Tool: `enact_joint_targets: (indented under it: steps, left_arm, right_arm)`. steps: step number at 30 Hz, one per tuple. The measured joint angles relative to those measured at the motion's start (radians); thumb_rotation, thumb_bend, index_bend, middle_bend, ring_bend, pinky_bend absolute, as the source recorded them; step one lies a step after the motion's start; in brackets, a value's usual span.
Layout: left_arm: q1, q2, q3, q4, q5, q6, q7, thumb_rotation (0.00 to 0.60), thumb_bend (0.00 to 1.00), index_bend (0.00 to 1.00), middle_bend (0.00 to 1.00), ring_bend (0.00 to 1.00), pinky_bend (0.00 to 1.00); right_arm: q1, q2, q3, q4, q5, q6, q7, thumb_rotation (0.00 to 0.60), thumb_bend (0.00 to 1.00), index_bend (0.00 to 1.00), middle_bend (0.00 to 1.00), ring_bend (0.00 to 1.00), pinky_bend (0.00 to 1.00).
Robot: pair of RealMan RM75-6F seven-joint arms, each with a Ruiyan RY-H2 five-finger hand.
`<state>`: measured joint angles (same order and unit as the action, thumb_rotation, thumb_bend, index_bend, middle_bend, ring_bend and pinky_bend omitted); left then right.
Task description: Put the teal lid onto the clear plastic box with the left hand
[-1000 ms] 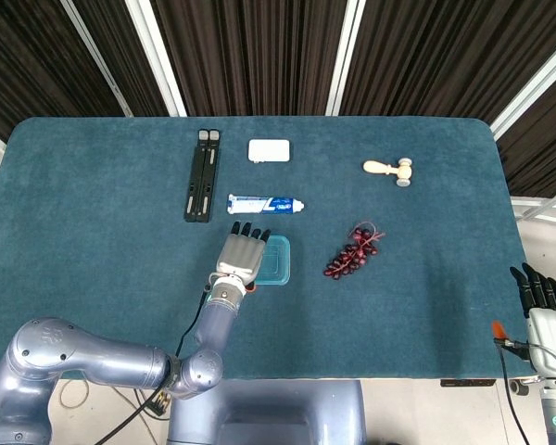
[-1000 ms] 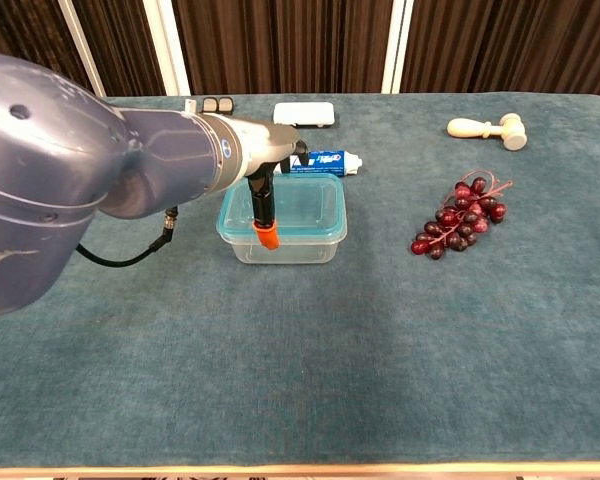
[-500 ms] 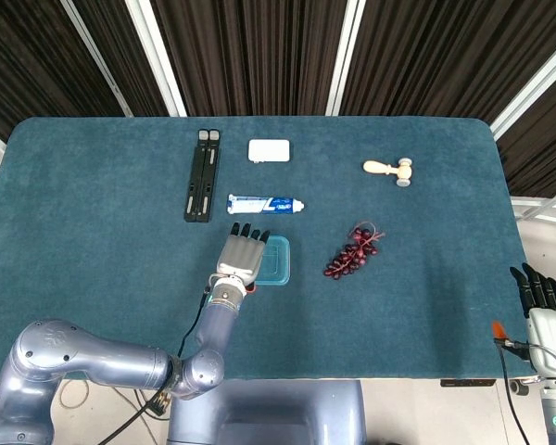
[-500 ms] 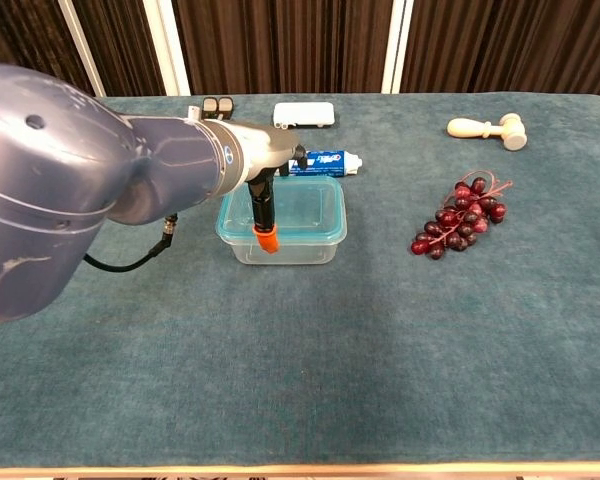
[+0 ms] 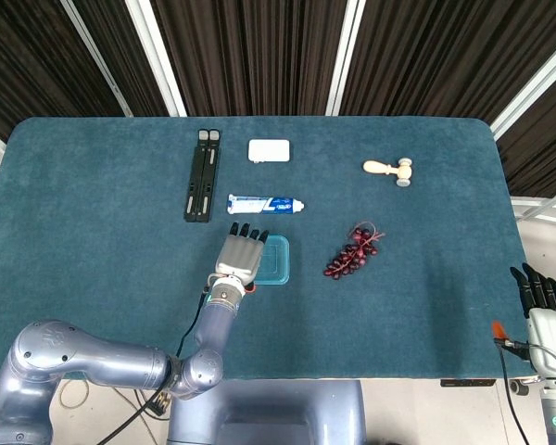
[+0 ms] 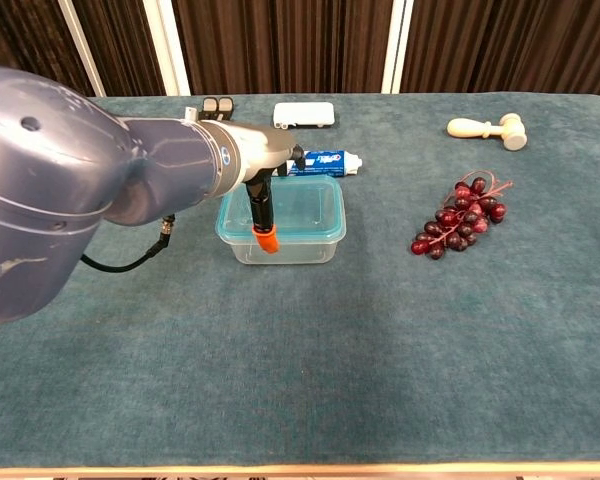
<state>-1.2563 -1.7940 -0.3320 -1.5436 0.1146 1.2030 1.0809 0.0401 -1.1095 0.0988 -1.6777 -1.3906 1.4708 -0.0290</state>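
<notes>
The teal lid lies flat on top of the clear plastic box, near the table's middle front. In the chest view the lid sits level on the box rim. My left hand is stretched over the lid's left part, fingers extended and slightly apart, gripping nothing; I cannot tell whether it touches the lid. In the chest view my left hand shows, with its orange-tipped thumb pointing down. My right hand hangs off the table's front right corner, fingers straight, holding nothing.
A toothpaste tube lies just behind the box. A black folded stand and a white case lie further back. Dark grapes sit to the right of the box, and a small wooden mallet lies at the back right.
My left wrist has sunk very slightly over the box. The lid and box stay in place, and the right hand has not moved.
</notes>
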Motion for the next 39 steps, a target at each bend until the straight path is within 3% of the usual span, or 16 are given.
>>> enact_joint_targets:
  steps: [10, 39]
  left_arm:
    - [0.001, 0.012, -0.004, -0.015, -0.002, -0.006, 0.012, 0.6, 0.13, 0.07, 0.17, 0.0, 0.0]
    - [-0.004, 0.017, 0.005, -0.017, -0.011, -0.016, 0.032, 0.6, 0.13, 0.03, 0.09, 0.0, 0.0]
  right_arm:
    - [0.0, 0.0, -0.001, 0.0, 0.0, -0.001, 0.0, 0.6, 0.36, 0.05, 0.0, 0.0, 0.0]
    - [0.0, 0.003, -0.001, -0.004, 0.002, -0.004, -0.003, 0.6, 0.36, 0.05, 0.0, 0.0, 0.0]
